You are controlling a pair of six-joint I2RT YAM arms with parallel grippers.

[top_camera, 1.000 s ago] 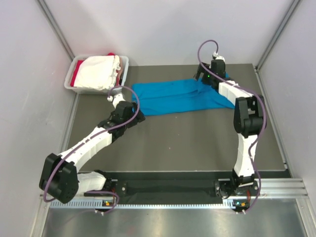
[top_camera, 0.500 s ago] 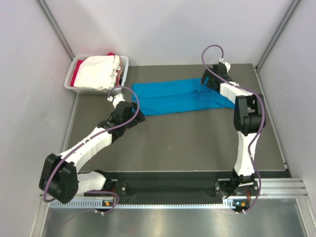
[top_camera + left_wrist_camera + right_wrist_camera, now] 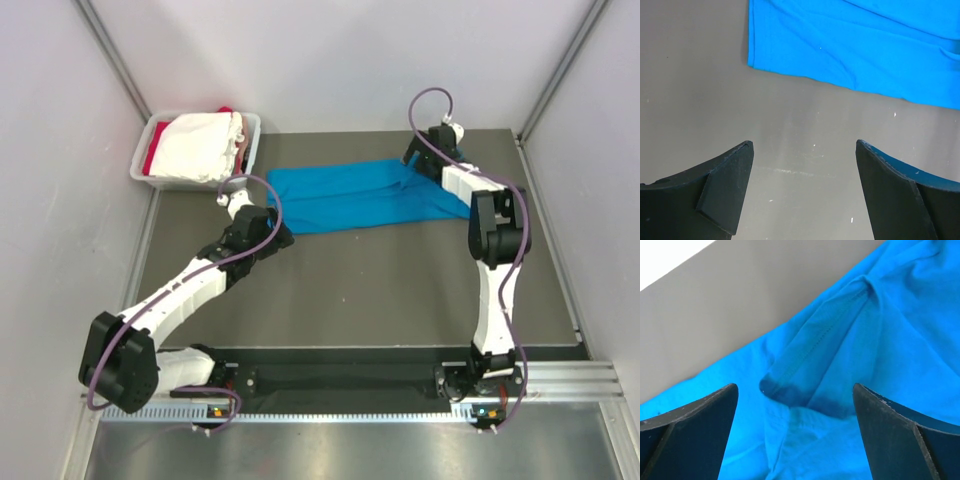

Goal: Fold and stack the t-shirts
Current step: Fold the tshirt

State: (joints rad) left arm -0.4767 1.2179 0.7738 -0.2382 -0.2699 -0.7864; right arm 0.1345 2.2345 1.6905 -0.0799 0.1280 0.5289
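Observation:
A bright blue t-shirt [image 3: 350, 195] lies folded into a long strip across the far part of the dark table [image 3: 380, 280]. My right gripper [image 3: 425, 155] hovers open over its right end. In the right wrist view a seamed fold of the blue t-shirt [image 3: 840, 325] lies ahead of the right gripper [image 3: 794, 387]. My left gripper [image 3: 238, 205] is open near the strip's left end. In the left wrist view only bare table shows between the tips of the left gripper [image 3: 804, 145], with the blue t-shirt's corner [image 3: 790, 50] ahead. White [image 3: 200, 145] and red [image 3: 150, 160] t-shirts sit in the tub.
The pale grey tub [image 3: 252, 125] stands at the back left corner, just beyond the left gripper. White walls close in the table at the left, back and right. A metal rail [image 3: 400, 400] with both arm bases runs along the near edge.
The right gripper has turned and shifted slightly over the blue t-shirt's right end. The left arm and the t-shirt have stayed still.

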